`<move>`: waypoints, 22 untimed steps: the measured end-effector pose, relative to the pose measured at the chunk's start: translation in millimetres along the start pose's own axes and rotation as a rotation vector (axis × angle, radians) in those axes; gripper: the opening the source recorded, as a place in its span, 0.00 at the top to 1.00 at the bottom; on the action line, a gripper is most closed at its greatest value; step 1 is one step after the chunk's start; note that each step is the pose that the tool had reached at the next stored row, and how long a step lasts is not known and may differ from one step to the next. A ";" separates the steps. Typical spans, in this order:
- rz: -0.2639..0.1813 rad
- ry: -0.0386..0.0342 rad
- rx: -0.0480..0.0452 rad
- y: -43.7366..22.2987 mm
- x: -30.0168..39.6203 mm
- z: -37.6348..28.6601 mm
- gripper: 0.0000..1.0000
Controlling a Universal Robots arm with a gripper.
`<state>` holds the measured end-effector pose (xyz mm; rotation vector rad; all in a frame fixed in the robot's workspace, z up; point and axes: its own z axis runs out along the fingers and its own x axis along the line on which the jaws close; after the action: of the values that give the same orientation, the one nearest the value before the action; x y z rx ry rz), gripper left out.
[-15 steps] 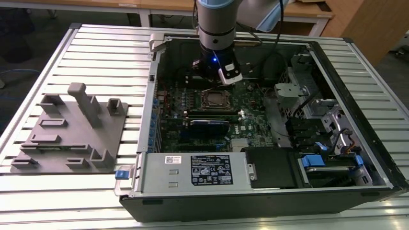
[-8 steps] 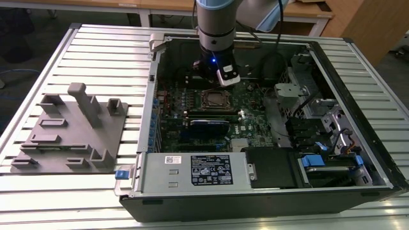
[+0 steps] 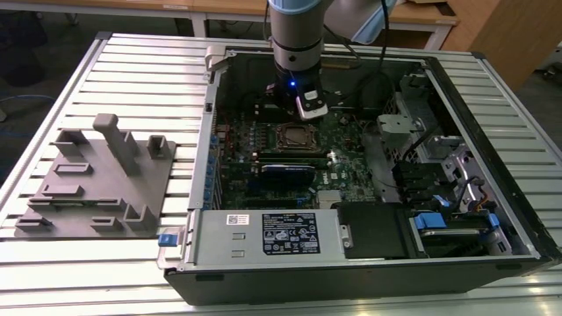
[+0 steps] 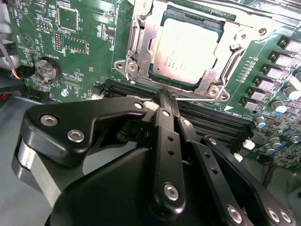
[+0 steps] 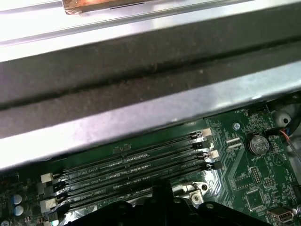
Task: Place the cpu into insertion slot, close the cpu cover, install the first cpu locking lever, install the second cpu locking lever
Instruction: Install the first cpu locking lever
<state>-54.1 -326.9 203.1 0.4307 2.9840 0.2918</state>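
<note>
Exterior view: my gripper (image 3: 301, 113) hangs inside the open computer case (image 3: 351, 284), tips low over the green motherboard (image 3: 347, 172). The insertion slot (image 3: 294, 136) lies just beside my fingertips. A grey fixture tray (image 3: 97, 178) sits well apart from me on the slatted table (image 3: 131, 66), outside the case. Second wrist view: my two black fingers (image 4: 162, 123) run forward and meet, pressed together at the tips. The cpu (image 4: 186, 49) is seated in the slot just beyond my tips, silvery top facing up. The cpu cover (image 4: 140, 44) lies flat around it, and the chip shows through its square window. A thin wire lever (image 4: 200, 99) runs along the socket edge nearest me, right at my fingertips (I cannot tell whether the tips actually pinch it or only touch it). The black memory slots (image 4: 214, 123) pass under my fingers, between me and the socket. A coin cell battery (image 4: 48, 69) sits off to one side, well clear of my tips. First wrist view: the memory slots lie in a row just ahead of my dark finger ends, the battery is off to the side, and the bare metal case wall rises beyond the board.
</note>
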 end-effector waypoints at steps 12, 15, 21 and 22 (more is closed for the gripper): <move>0.019 -0.0112 0.0237 5.9 2.1 2.3 0.90; 0.022 -0.0163 0.0381 7.9 2.8 3.0 0.90; 0.022 -0.0172 0.0402 9.7 3.3 3.4 0.90; 0.022 -0.0170 0.0402 9.8 3.3 3.4 0.90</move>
<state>-54.1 -316.2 201.6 0.4683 2.9748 0.2293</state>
